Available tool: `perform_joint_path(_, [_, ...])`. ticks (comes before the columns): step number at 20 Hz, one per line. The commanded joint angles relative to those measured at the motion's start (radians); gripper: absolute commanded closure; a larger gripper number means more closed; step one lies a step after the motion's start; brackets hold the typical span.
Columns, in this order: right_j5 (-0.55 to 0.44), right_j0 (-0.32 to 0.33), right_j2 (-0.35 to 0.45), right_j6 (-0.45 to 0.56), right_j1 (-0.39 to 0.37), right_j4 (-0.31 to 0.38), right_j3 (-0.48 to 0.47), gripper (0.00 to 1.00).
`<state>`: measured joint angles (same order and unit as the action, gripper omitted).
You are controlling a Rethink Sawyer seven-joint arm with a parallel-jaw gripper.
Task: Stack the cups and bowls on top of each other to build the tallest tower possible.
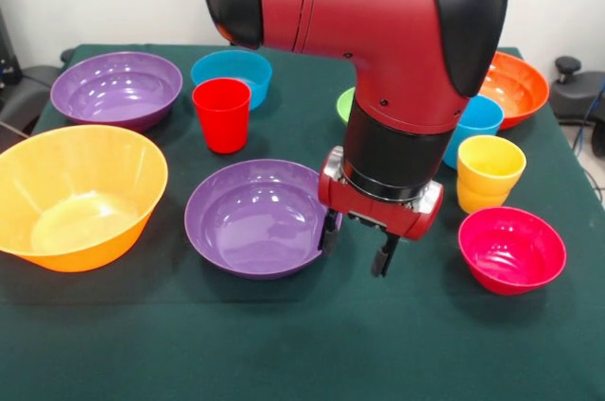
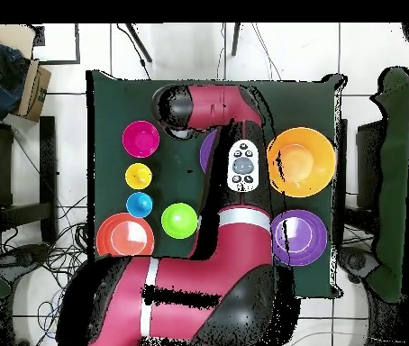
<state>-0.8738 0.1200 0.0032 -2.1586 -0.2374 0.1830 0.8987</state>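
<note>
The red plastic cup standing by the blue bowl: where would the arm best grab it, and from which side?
Probably by the rim, from straight above. The smooth red plastic cup stands upright with its mouth open, so one finger of the tool could slip inside and one outside, pinching the wall. The small blue plastic bowl sits close behind, crowding a sideways approach.

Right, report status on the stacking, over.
Gripper open, empty, at near purple bowl's rim. Nothing stacked except yellow cups. Path clear.
</note>
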Motion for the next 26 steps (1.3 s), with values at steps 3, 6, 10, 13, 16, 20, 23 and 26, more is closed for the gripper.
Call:
perform_joint_path(3, [-0.035,-0.016,0.097,0.221,0.029,0.069,0.044,0.00])
perform_joint_path(6, [-0.040,-0.020,0.097,0.219,0.028,0.067,0.043,0.00])
perform_joint_path(10, [-0.040,-0.024,0.095,0.211,0.029,0.066,0.042,0.00])
perform_joint_path(13, [-0.045,-0.030,0.091,0.206,0.030,0.068,0.037,0.00])
perform_joint_path(16, [-0.050,-0.031,0.089,0.205,0.031,0.068,0.034,0.00])
perform_joint_path(20, [-0.059,-0.036,0.085,0.202,0.034,0.070,0.027,0.00])
perform_joint_path(23, [-0.063,-0.041,0.081,0.198,0.036,0.072,0.021,0.00])
perform_joint_path(26, [-0.068,-0.045,0.078,0.196,0.038,0.073,0.016,0.00])
